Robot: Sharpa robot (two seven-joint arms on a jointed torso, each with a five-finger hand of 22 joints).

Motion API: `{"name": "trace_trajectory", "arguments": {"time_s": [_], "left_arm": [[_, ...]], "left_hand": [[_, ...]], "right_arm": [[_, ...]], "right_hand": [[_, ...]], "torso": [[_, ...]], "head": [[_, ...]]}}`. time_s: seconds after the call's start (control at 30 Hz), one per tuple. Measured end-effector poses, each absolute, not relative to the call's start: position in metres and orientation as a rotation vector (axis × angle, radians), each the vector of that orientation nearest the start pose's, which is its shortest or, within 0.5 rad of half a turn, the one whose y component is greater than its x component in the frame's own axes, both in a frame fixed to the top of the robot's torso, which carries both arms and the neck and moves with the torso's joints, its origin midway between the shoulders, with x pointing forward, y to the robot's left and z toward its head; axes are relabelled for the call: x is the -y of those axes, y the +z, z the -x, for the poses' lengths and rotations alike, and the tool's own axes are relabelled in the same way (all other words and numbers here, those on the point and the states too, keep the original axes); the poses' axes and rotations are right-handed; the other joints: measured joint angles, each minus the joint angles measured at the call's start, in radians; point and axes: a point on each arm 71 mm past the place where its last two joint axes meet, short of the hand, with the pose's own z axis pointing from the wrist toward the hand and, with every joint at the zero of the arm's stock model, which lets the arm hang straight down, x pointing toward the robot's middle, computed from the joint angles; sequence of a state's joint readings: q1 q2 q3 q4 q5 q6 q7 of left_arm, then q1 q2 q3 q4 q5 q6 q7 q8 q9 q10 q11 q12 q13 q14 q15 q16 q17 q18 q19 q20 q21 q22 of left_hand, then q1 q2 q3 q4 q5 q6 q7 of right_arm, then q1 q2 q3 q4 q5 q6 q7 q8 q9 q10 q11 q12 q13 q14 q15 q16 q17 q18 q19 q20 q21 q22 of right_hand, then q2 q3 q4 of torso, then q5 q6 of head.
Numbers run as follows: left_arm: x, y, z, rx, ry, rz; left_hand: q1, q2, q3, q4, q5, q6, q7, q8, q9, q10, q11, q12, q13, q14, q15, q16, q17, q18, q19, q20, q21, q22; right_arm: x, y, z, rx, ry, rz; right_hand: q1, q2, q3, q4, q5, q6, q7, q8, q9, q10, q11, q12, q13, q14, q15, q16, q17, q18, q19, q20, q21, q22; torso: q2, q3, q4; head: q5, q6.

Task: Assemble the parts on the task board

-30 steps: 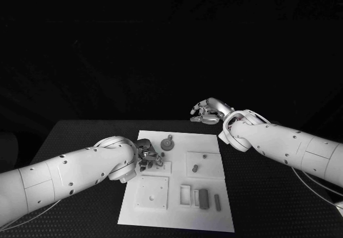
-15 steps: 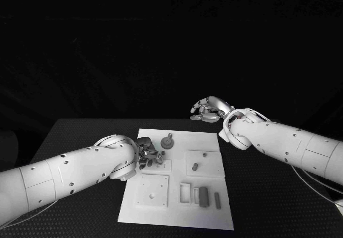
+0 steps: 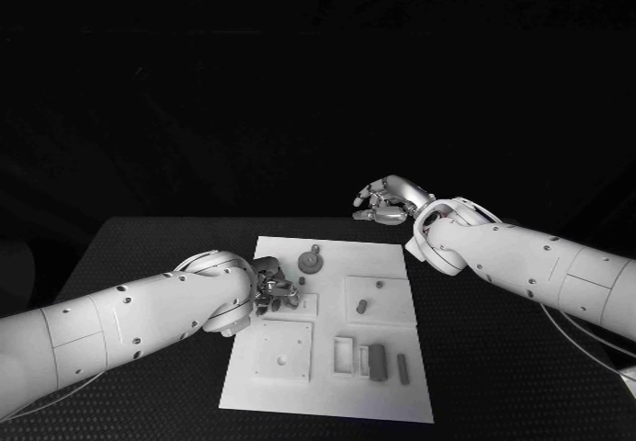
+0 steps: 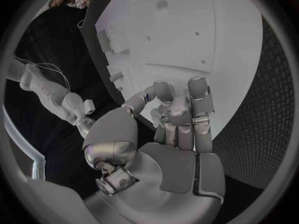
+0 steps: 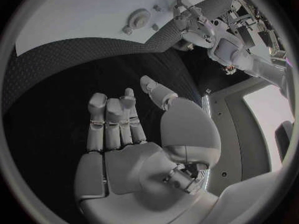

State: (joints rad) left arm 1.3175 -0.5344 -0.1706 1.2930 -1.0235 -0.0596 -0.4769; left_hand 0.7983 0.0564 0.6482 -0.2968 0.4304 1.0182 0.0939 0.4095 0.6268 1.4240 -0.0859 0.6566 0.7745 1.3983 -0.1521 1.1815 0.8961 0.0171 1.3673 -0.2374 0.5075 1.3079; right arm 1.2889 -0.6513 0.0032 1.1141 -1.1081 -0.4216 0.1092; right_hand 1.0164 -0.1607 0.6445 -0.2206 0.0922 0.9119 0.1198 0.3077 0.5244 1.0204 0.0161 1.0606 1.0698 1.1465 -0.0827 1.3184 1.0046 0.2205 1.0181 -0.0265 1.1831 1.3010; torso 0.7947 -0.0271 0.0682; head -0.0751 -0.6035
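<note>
The white task board (image 3: pixel 387 397) lies in the middle of the black table. My left hand (image 3: pixel 273 288) hovers low over its left middle, beside a small raised square plate (image 3: pixel 300 304). In the left wrist view its fingers (image 4: pixel 179 115) curl in together over the board (image 4: pixel 206 35), and what lies between them is hidden. My right hand (image 3: pixel 386 203) hangs in the air beyond the board's far right corner, holding nothing, its fingers (image 5: pixel 111 124) apart from the thumb. A round grey part (image 3: pixel 311 265) with a peg stands near the board's far edge.
A square plate (image 3: pixel 284 355) lies on the board's near left, and another plate with two small grey pieces (image 3: pixel 378 303) on its right. Grey bars (image 3: pixel 380 364) and a white frame (image 3: pixel 345 358) lie toward the near edge. Black table mat (image 3: pixel 504 367) flanks the board.
</note>
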Motion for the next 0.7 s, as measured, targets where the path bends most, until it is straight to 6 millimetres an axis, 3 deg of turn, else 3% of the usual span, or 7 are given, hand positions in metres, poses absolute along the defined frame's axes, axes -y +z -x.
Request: {"name": "trace_trajectory", "arguments": {"time_s": [0.7], "left_arm": [[-0.1266, -0.2137, -0.5215, -2.141, -0.461, 0.156]], "left_hand": [[-0.013, 0.004, 0.005, -0.004, -0.002, 0.003, -0.002, 0.003, -0.002, 0.0, 0.0, 0.004, -0.005, -0.002, -0.001, 0.015, -0.018, 0.0, 0.0, 0.0, 0.0, 0.0]], "right_arm": [[0.2275, -0.1344, -0.5736, -1.44, 0.745, -0.162]], "right_hand": [[0.0, 0.0, 0.0, 0.0, 0.0, 0.001, 0.0, 0.0, 0.001, 0.0, 0.0, 0.0, 0.0, 0.0, 0.0, 0.0, 0.0, 0.0, 0.0, 0.0, 0.0, 0.0]], "torso": [[0.0, 0.0002, -0.0001]], "head": [[-0.001, -0.003]]}}
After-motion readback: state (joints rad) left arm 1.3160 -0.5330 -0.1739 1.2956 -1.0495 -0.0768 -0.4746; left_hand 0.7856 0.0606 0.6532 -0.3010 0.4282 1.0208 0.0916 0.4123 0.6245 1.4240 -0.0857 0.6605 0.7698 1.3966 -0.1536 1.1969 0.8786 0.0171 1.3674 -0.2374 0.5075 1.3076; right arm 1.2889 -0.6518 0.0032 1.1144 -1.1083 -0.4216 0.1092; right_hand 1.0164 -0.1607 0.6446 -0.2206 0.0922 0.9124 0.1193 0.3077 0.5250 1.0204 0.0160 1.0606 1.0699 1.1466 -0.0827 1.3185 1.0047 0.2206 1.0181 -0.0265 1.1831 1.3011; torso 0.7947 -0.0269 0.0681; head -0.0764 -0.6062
